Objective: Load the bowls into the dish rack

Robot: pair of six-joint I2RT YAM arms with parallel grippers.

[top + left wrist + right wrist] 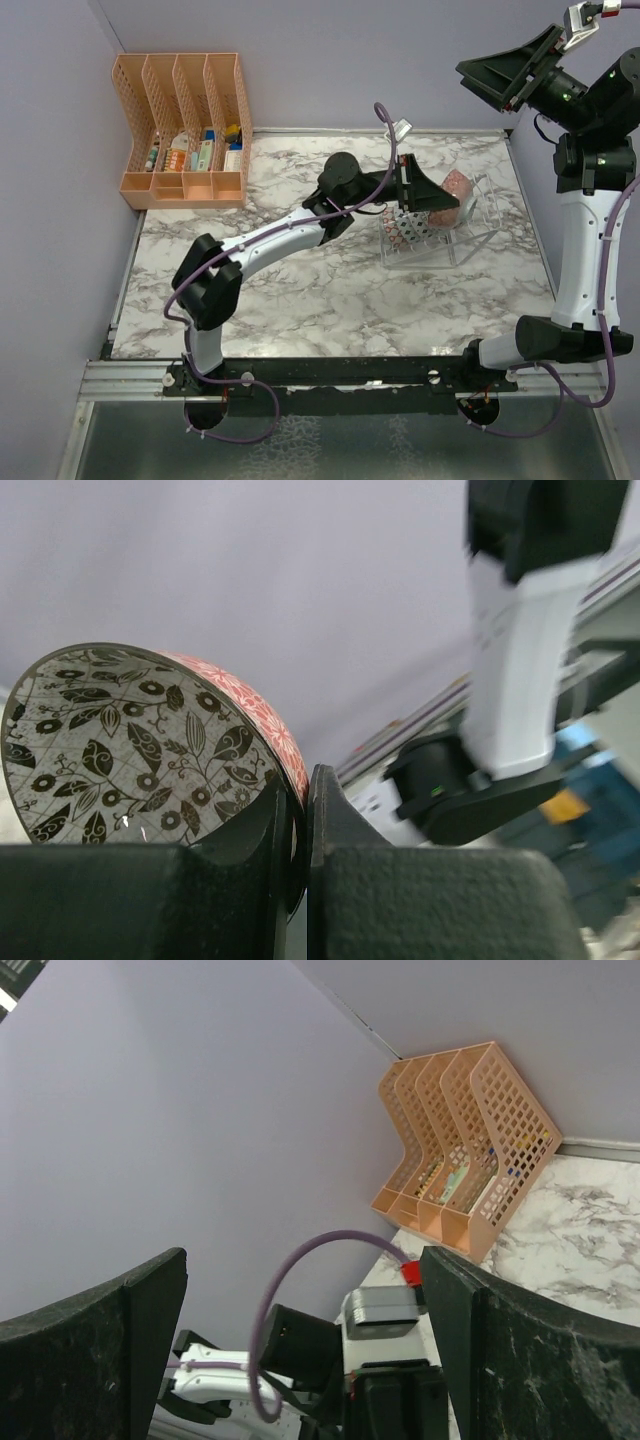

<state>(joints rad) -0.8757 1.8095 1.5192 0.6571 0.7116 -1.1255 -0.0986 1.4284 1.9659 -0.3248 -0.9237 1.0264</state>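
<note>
The left arm (270,240) reaches across the marble-patterned bench (330,290) to the dish rack (435,245), a small clear wire rack on the right half of the bench. The left pincer (303,800) is pressed together on the rim of a red bowl (130,745), one finger inside the rim and the other outside. The bowl is red with a pale pattern on its outer wall and grey with dark leaves and small rings on the inside. It is held on edge, its open face turned towards the wrist camera. From above, this bowl shows as a pink round at the far right part of the rack, over the wires. Whether it touches the prongs cannot be told. Nearer the front of the rack, another bowl (403,232) with a red pattern stands on edge between the prongs; how many bowls stand there is too small to tell. The right arm (585,240) stands tall at the right edge of the bench. The right pincer (300,1280) is raised high above the far right corner, well apart from the rack. It is spread wide and holds nothing, with both dark fingers at the sides of its wrist view. An orange file organiser (185,130) sits at the far left corner against the lilac wall (350,60), with small items in its lower slots.
</note>
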